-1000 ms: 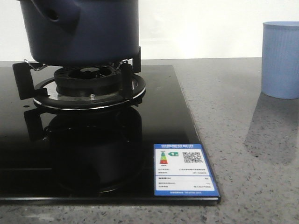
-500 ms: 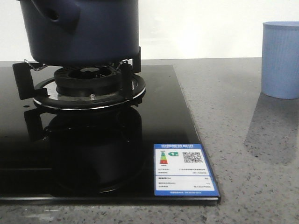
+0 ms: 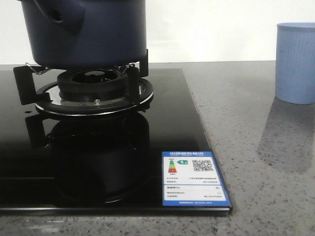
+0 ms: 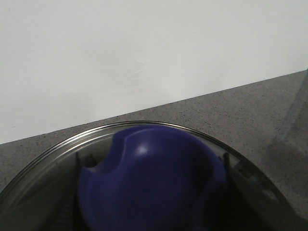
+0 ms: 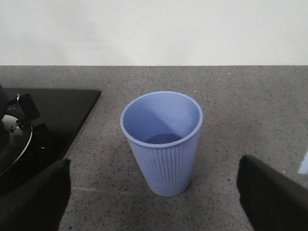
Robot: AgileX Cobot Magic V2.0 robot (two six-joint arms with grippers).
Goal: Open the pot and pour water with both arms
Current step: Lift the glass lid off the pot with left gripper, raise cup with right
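The dark navy pot (image 3: 88, 34) sits on the gas burner (image 3: 93, 81) at the far left, with its stubby hollow handle (image 3: 61, 17) facing me. Its top is cut off in the front view. The left wrist view is filled by a glass lid (image 4: 57, 149) with a steel rim and a blue knob (image 4: 149, 183), very close to the camera. My left fingers show as dark blurs on both sides of the knob. My right gripper (image 5: 153, 192) is open. Its dark fingers (image 5: 33, 197) stand wide on either side of the pale blue ribbed cup (image 5: 161, 144), short of it.
The black glass cooktop (image 3: 172, 123) carries a blue energy label (image 3: 194, 179) at its front right corner. The cup (image 3: 295, 64) stands on the grey speckled counter (image 3: 236, 108) at the right. A white wall runs behind. The cooktop's edge (image 5: 62, 110) lies beside the cup.
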